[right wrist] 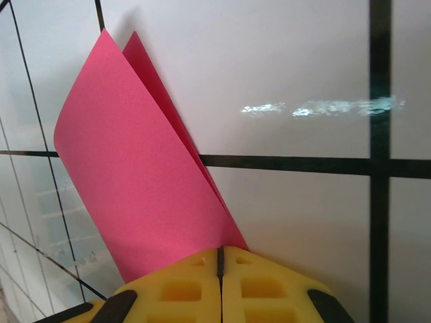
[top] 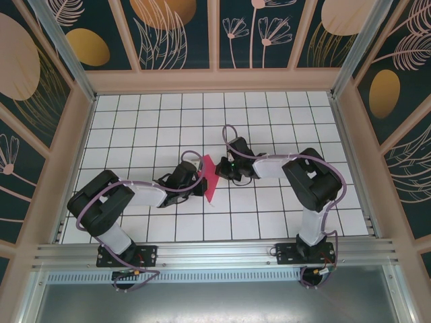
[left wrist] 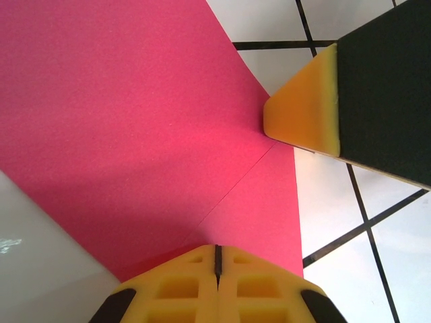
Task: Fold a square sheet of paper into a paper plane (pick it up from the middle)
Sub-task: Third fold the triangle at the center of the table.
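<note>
Square sheet of paper (top: pixel 210 178): red-pink, near the middle of the worktop (top: pixel 135 121), slightly toward its near edge. It is lifted and bent over on itself, not lying flat. The right wrist view shows two layers curling together. A faint straight crease (left wrist: pixel 236 185) runs across it in the left wrist view.

Left gripper (left wrist: pixel 217 262): jaws pressed together on the sheet's near margin, no gap between them. Right gripper (right wrist: pixel 219 259): jaws likewise together, with the paper coming out of the seam. One right fingertip (left wrist: pixel 300 114) sits at the sheet's edge, close to where the crease ends.

Stage, as a judgement: an early fold, with no dart shape yet.

Risks:
- The arms drawing apart would tear thin paper held at two points.
- Uneven travel would set the fold off the existing crease.
- A shallow edge grip could slip, and the sheet would spring open.

Surroundings: a bare white tiled surface with black grid lines (right wrist: pixel 303 165), and nothing else lying on it. Purple cables (top: pixel 316 161) loop over both arms. The two wrists crowd each other, so they could collide. Patterned walls (top: pixel 215 33) stand well clear.
</note>
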Controlling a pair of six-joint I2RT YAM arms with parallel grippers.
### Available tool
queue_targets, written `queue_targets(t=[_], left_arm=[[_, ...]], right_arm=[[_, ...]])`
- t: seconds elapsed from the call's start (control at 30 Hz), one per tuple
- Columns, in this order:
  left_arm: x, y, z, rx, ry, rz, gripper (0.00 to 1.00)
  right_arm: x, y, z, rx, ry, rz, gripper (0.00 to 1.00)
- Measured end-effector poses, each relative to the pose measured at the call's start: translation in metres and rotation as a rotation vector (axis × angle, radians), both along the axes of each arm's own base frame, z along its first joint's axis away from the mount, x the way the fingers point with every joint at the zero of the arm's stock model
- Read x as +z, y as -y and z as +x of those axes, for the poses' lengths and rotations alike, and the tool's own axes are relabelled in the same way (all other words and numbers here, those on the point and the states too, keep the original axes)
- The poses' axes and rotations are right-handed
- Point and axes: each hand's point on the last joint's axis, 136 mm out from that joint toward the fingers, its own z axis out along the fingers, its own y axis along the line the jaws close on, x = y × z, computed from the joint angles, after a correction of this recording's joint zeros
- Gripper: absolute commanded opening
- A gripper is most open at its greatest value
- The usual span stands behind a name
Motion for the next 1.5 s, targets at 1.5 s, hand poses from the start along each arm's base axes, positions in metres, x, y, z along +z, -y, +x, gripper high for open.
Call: queue_targets(t=[1.5], left_arm=[[0.000, -0.003, -0.003, 0.002, -0.008, 0.010, 0.00]], right_arm=[[0.014, -0.037, -0.114, 0.140, -0.090, 0.166, 0.06]])
